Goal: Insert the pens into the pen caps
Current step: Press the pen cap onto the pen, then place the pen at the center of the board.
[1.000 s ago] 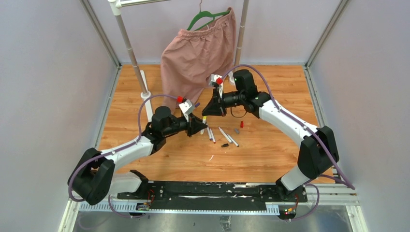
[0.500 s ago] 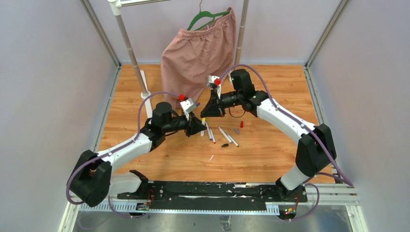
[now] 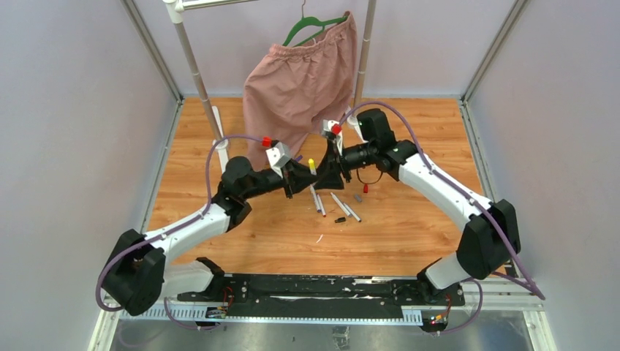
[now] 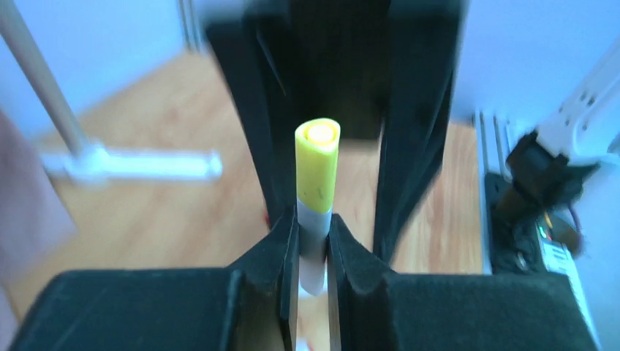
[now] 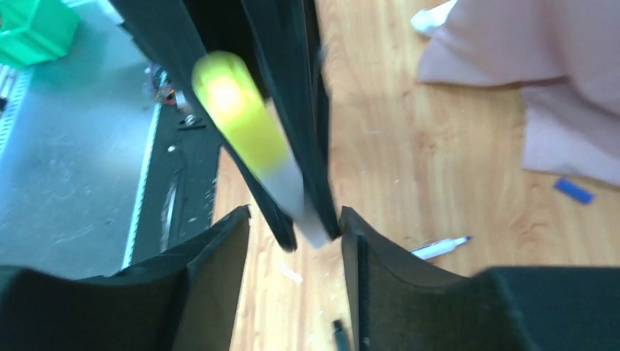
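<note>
My left gripper is shut on a white-barrelled pen that wears a yellow cap, held upright above the table. In the top view the yellow cap shows between both grippers. My right gripper faces it, open, its fingers standing either side of the capped pen without touching. Several pens lie on the wooden table below, with a red cap, a grey cap and a black cap. A purple-tipped pen lies on the wood.
Pink shorts hang on a green hanger from a rack at the back; its base stands back left. A small blue piece lies by the shorts' hem. Grey walls enclose the table.
My right gripper has opened around the pen with the yellow cap. The left arm has lifted the pen up and to the right.
</note>
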### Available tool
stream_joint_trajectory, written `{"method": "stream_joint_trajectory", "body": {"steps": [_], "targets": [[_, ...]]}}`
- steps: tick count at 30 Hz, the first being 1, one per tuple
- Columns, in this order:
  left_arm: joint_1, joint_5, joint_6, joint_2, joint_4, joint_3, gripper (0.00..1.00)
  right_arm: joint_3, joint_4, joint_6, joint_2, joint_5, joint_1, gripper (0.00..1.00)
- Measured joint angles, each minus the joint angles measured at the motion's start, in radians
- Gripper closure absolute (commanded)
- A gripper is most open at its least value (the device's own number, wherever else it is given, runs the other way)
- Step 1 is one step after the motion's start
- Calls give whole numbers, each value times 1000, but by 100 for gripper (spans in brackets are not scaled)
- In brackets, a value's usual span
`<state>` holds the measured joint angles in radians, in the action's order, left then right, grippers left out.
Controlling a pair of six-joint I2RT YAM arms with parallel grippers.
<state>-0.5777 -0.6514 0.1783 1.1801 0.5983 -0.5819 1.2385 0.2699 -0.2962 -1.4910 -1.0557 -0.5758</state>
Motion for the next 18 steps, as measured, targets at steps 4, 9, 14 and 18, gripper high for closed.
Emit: {"method": "stream_joint_trajectory", "body": {"steps": [4, 9, 14, 18], "targets": [[-15, 2, 47, -5, 387, 4, 100, -44, 130, -5, 62, -20, 18, 33], [-16, 11, 114, 1, 643, 87, 100, -83, 192, -18, 172, -102, 127, 32], [-16, 16, 177, 31, 755, 161, 100, -126, 193, -78, 269, -167, 180, 31], [-24, 6, 228, 81, 845, 184, 100, -187, 193, -192, 309, -214, 183, 29]]}}
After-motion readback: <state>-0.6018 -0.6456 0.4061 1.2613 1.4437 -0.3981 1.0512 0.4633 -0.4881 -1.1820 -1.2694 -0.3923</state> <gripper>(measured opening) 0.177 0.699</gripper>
